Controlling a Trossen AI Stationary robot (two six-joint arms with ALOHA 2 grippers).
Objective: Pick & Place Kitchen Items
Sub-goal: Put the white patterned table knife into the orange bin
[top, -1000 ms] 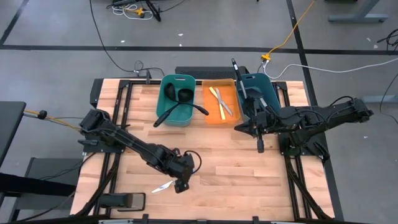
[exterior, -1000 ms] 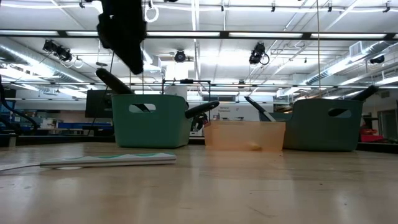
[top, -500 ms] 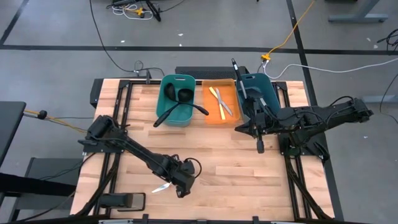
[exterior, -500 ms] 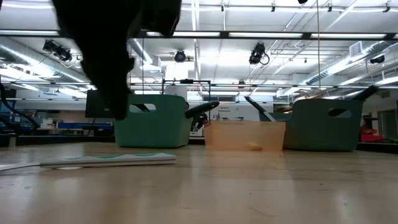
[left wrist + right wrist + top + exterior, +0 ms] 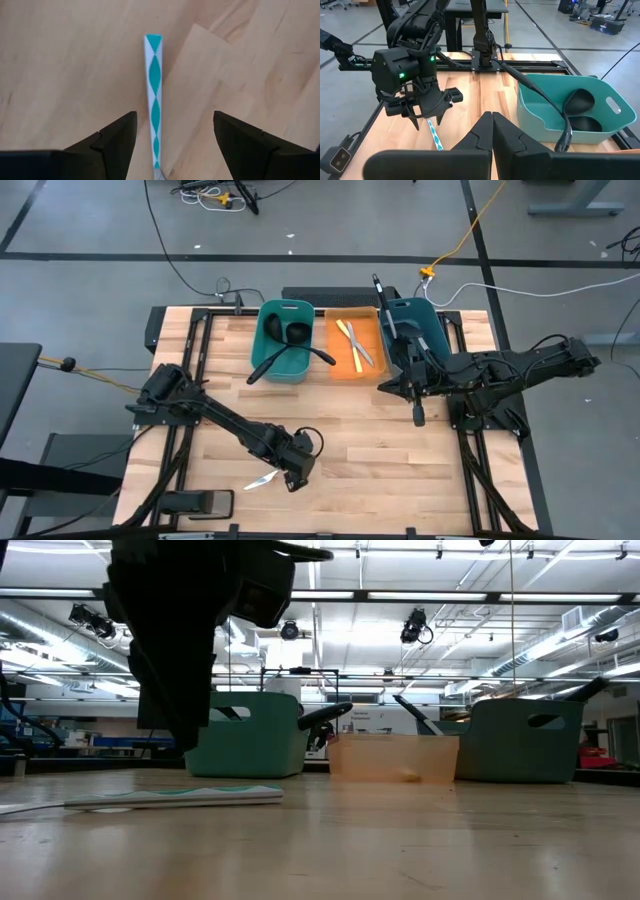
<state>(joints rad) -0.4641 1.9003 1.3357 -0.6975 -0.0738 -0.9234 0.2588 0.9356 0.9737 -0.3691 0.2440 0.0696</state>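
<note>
The left gripper (image 5: 172,142), jaws spread, has dropped low over the teal-patterned knife (image 5: 154,95) on the table (image 5: 360,440), apparently poised to grasp it, while the right gripper (image 5: 417,418) waits clenched empty near the bins.

In the left wrist view the knife (image 5: 154,100) shows only its white and teal handle; the blade end is cut off by the picture's edge between the fingers (image 5: 112,142). In the low view the left arm (image 5: 190,640) covers part of the left bin (image 5: 250,735). In the orange tray (image 5: 356,370) lie perhaps two knives, too small to tell.
</note>
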